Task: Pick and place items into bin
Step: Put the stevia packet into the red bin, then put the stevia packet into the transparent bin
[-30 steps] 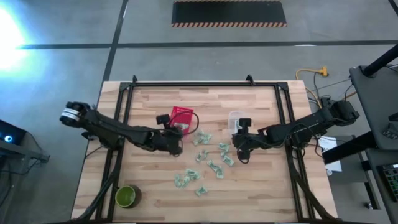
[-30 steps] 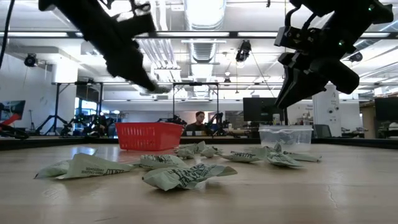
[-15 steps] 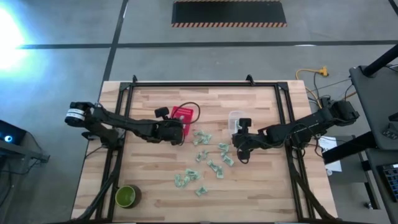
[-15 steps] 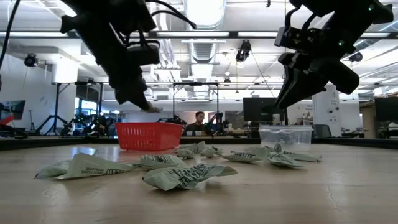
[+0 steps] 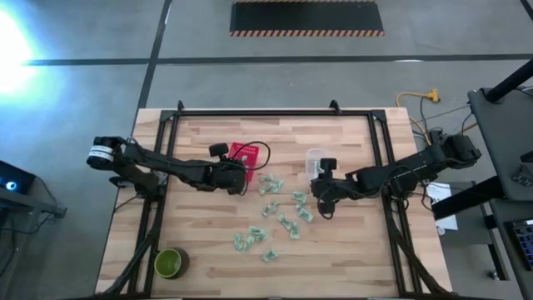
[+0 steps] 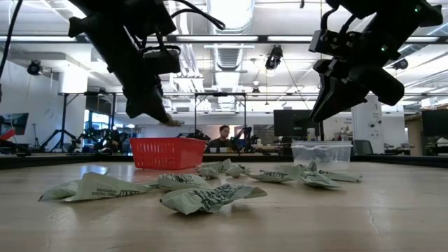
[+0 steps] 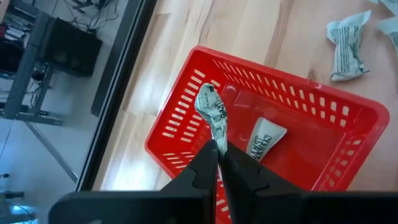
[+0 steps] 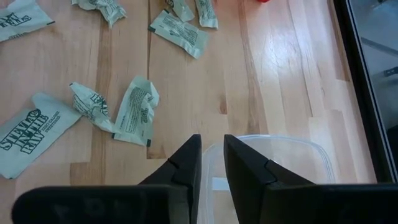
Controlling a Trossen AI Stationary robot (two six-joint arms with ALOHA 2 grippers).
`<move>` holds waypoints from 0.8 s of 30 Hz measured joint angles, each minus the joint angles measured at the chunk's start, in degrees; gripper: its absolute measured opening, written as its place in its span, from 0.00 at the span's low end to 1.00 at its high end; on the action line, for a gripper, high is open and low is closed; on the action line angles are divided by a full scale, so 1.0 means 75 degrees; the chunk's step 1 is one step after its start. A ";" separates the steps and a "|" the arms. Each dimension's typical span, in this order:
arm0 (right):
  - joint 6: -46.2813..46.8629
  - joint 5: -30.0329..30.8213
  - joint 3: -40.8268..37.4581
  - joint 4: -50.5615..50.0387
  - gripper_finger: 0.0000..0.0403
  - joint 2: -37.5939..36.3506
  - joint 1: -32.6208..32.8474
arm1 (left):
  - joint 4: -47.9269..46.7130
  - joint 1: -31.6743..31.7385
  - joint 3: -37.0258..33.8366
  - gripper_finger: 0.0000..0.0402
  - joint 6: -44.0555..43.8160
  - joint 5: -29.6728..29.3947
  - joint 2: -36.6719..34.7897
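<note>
Left gripper (image 7: 217, 163): clamped on packet (image 7: 212, 112), moved over red basket (image 7: 348, 134) since a second ago | release judged imminent | right gripper (image 8: 212, 163): narrowly parted, empty.

Workshop hall around the bench

We are looking down on a grey concrete floor (image 5: 75, 100) with a hazard-striped black mat (image 5: 306, 17) lying at 12 o'clock; ceiling lights (image 6: 231, 14) are glaring over exposed ducts (image 6: 231, 59), while a person (image 6: 225, 138) is sitting among monitors (image 6: 290, 123) far behind.
</note>
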 joint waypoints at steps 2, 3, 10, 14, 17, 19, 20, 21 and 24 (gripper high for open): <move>-0.0001 0.0000 0.0000 0.0000 0.15 0.0000 0.0000 | 0.0001 0.0000 -0.0001 0.00 0.0015 0.0000 0.0000; 0.0003 0.0000 0.0000 0.0000 0.15 0.0000 0.0000 | 0.0000 0.0000 0.0000 0.01 0.0034 0.0000 0.0000; 0.0118 -0.0006 0.0000 0.0006 0.14 0.0000 0.0000 | 0.0000 0.0000 0.0000 0.14 0.0052 -0.0003 0.0000; 0.0200 -0.0373 0.0003 0.0037 0.14 0.0000 0.0000 | -0.0004 0.0000 0.0020 0.23 0.0016 -0.0003 0.0000; 0.0197 -0.0956 0.0017 0.0284 0.14 0.0000 0.0000 | -0.0008 0.0000 0.0053 0.26 0.0012 -0.0003 -0.0001; 0.0188 -0.1358 0.0020 0.0549 0.14 0.0000 0.0000 | -0.0009 -0.0003 0.0058 0.27 0.0010 0.0000 -0.0040; 0.0198 -0.1595 0.0020 0.0676 0.14 0.0000 0.0000 | -0.0006 -0.0003 0.0058 0.28 0.0009 0.0000 -0.0067; 0.0251 -0.1872 0.0020 0.0812 0.14 0.0000 0.0005 | -0.0008 -0.0003 0.0058 0.28 0.0009 -0.0001 -0.0092; 0.0411 -0.2789 0.0020 0.1132 0.14 0.0025 0.0024 | -0.0026 -0.0006 0.0058 0.28 0.0052 -0.0001 -0.0199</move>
